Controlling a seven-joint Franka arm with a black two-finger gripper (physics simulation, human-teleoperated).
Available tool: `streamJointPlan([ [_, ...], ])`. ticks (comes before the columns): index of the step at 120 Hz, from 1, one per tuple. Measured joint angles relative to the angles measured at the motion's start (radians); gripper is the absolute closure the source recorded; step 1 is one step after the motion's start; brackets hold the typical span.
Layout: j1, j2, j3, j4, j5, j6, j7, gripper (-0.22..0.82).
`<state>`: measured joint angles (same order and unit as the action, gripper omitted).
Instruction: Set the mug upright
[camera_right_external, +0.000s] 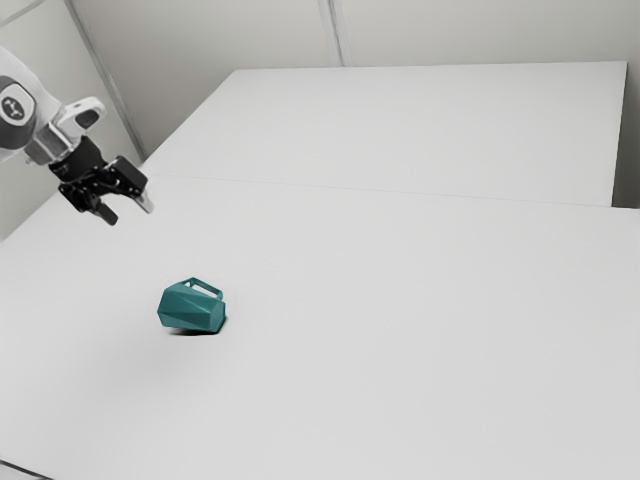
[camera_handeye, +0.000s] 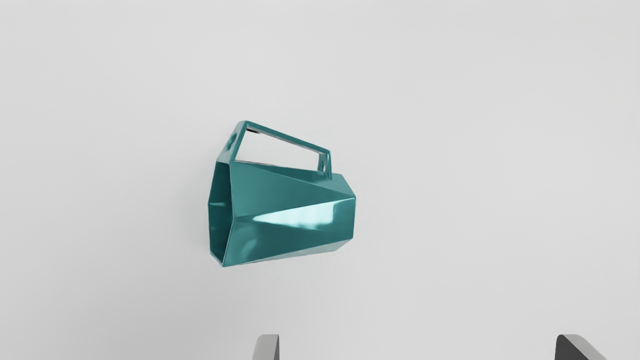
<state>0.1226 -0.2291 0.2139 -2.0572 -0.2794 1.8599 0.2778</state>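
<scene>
Lying on its side on the plain white worktop (camera_right_external: 420, 330): a glossy teal, faceted mug (camera_right_external: 190, 308) with an angular teal handle (camera_handeye: 287, 136), at about 8 o'clock from the middle of the exterior view. Above the worktop, at the end of the white Franka arm (camera_right_external: 45, 125), black two-finger jaws (camera_right_external: 130, 213), spread wide, holding nothing, well apart from the mug.

From the jaws, in the exterior view, down toward 5 o'clock to reach the mug. Long axis there roughly from 9 to 3 o'clock; mouth probably facing 9, judging by the taper, and handle up toward 1. By the wrist view, long axis nearly parallel to the line joining the fingertips: open mouth (camera_handeye: 221, 215) pointing out past the nearer grey fingertip (camera_handeye: 267, 347), narrower base end (camera_handeye: 347, 220) toward the gap, handle on the side away from the fingertips.

On the arm, at about 10 o'clock in the exterior view, a round dark emblem (camera_right_external: 13, 107) with a pale mark, too small to read. On the mug, no lettering to make out.

Seems to be the approach, with grasp and righting yet to come. Calls for lowering toward the mug, perhaps turning to pinch across the body, then tilting mouth-up onto the base. Could roll if nudged, or snag a fingertip in the handle.
</scene>
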Motion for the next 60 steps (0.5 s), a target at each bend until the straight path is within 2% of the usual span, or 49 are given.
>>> streamJointPlan([
  [60, 0.146, -0.003, 0.001, -0.218, -0.305, 0.143, 0.396, 0.0],
])
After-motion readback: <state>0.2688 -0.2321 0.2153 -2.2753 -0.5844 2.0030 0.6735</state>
